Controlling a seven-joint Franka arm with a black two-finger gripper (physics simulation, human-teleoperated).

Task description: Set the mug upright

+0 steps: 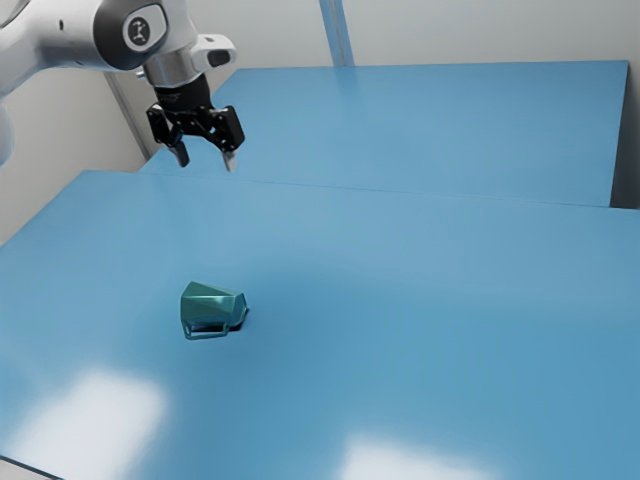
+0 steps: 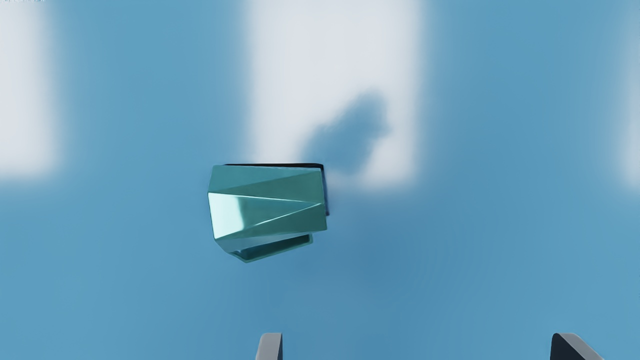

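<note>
"Well, see the green mug?"
"Yes, lying on its side on the blue table."
"And the gripper?"
"Hangs higher, well apart from it, with fingers spread wide."

Legible text: none. Signs: one round emblem, dark, with a small light figure at its centre. It is located on the white, rounded joint cover of the arm, above the fingers and toward the exterior view's left from them. The figure's detail is too small to identify. Wrist view: tiny pale marks, well apart from the fingers; unreadable, and their carrying surface cannot be determined.
</note>
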